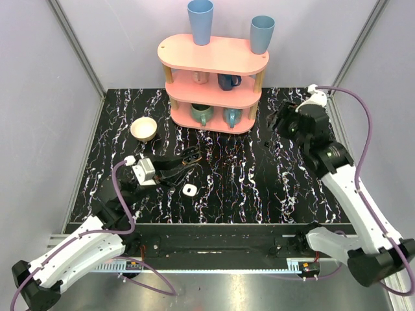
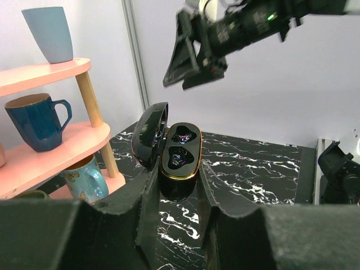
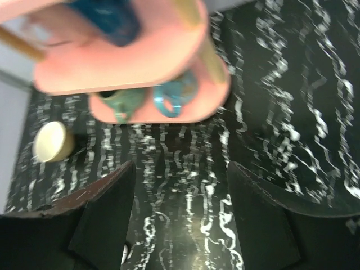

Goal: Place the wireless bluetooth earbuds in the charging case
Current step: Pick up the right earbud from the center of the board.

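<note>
Charging case, lid open, sits clamped in the left gripper; right gripper gapes empty, well apart

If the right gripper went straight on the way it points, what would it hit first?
The right gripper would probably meet the black marbled tabletop, short of the pink shelf; depth unclear.

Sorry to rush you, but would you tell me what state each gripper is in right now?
Left gripper: closed, fingers holding the black charging case, lid open.
Right gripper: open, nothing between its fingers.
</note>
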